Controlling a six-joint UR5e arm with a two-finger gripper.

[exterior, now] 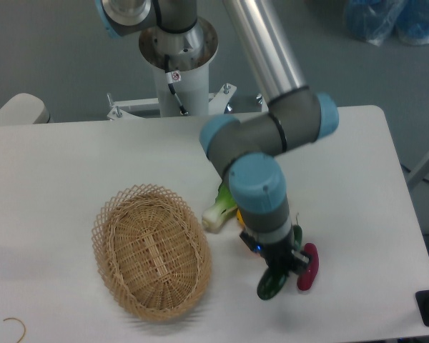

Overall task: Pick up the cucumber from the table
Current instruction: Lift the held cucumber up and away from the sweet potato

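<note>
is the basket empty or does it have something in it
Empty. The basket shows only bare wicker inside; the cucumber is outside it, at the gripper.

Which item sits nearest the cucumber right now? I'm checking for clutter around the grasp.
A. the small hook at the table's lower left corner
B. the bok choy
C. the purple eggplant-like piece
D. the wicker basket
C: the purple piece lies right beside the cucumber under the end effector, while the bok choy and basket are farther left.
</note>
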